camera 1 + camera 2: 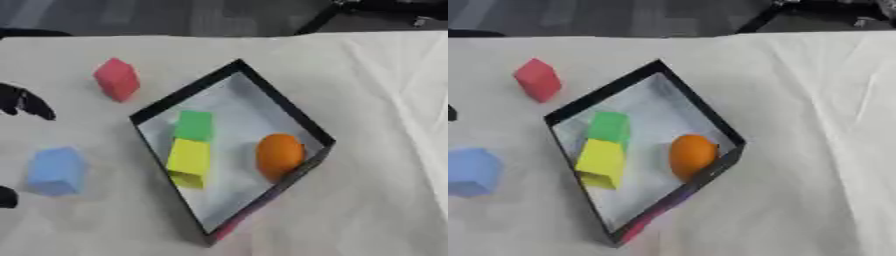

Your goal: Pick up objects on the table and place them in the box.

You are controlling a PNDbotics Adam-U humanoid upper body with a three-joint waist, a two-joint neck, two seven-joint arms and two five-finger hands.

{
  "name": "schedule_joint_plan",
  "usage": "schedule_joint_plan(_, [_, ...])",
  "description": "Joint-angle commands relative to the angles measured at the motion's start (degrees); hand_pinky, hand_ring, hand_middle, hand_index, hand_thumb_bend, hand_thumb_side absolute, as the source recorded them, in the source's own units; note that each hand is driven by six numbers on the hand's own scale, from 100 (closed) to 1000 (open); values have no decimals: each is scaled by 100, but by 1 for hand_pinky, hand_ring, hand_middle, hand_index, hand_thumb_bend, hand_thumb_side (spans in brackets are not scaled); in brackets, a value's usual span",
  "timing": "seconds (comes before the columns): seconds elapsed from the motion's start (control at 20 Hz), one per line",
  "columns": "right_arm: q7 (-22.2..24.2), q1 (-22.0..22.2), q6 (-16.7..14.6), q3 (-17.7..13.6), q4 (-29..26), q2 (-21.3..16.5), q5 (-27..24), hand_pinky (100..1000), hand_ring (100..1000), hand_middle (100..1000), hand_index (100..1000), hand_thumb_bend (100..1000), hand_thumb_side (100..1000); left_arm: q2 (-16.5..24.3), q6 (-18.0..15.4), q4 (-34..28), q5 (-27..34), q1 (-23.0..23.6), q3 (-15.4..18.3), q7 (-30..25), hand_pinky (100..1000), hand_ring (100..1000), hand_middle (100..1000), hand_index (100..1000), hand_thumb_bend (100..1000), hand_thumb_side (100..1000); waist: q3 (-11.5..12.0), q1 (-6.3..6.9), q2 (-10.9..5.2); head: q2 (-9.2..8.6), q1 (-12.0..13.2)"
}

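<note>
Blocks remain outside the box [282, 104]: red block [116, 78] far left, blue block [57, 170] near left. Left hand [26, 102] is seen at the left edge, fingers spread, empty. Blue should be approached from above, fingers straddling it.

- The table [385, 150] is covered in a plain off-white cloth.
- The box [289, 107] is black-walled, with a pale grey-white floor; a reddish-pink patch is seen on its outer wall near the lowest corner.
- A green block [193, 125], a yellow block [189, 160] and an orange rounded object [279, 155] are seen inside the box.
- A red block [116, 79] and a light blue block [57, 170] are seen on the cloth.
- The left hand [24, 102] is black.
</note>
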Motion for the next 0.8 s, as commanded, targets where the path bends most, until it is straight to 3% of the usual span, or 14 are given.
schedule_joint_plan(0.05, [-5,-28,-6,-74,-48,-147,22,825,742,718,792,314,436,267,220,-51,-6,-27,-2,45,886,916,864,897,699,476,-9,81,-158,-27,-2])
schedule_joint_plan(0.4, [-19,-24,-23,-82,-65,-88,-9,822,735,710,790,315,435,79,686,112,-659,-189,-363,504,876,909,858,872,709,472,-73,79,-145,-47,47])
schedule_joint_plan(0.8, [-115,8,-56,-134,-44,-41,-82,819,729,704,787,313,437,-357,312,825,-1367,-597,-834,385,878,912,865,892,715,411,-125,67,-110,-46,192])
